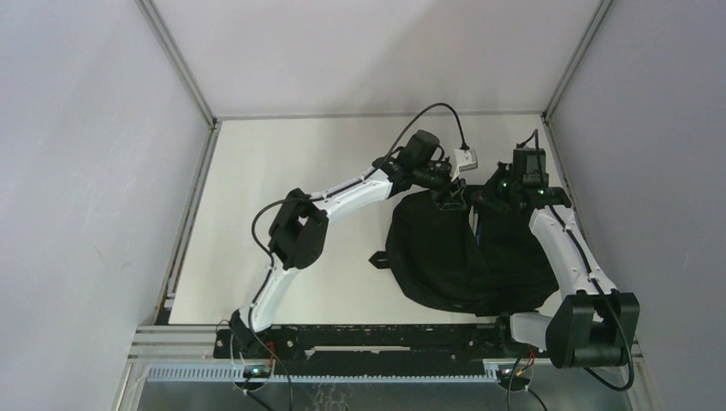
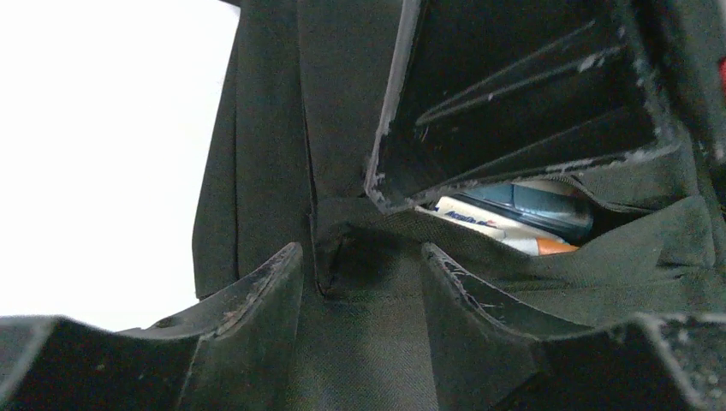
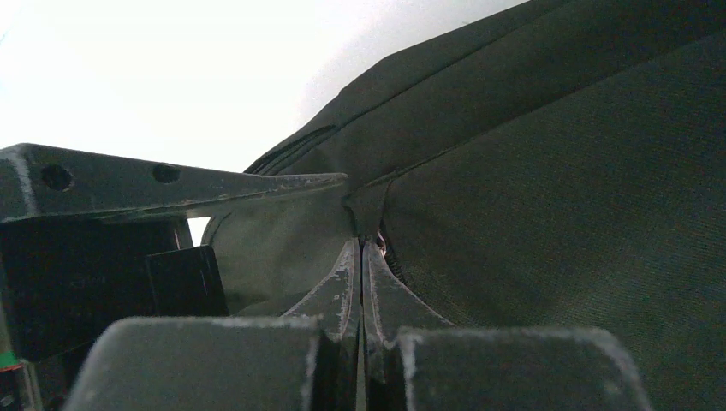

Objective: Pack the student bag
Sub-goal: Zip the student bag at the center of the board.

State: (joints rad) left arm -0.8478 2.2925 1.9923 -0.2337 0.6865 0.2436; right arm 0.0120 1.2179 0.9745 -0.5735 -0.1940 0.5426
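The left arm (image 1: 295,231) rises from its base, bends at the elbow and reaches far and to the right, with the wrist tipped down. The left tool (image 2: 360,257) holds its fingers (image 2: 265,295) well apart. The right arm (image 1: 569,248) stretches away from its base, its wrist bent left toward the other. The right tool (image 3: 360,247) has its fingers pressed together, seemingly pinching a fold of the bag (image 3: 556,214).

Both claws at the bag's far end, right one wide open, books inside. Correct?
No: the right claw is shut, pinching the bag fabric, as the right wrist view shows. The rest stands: the left claw is at the far end too, and books show inside.
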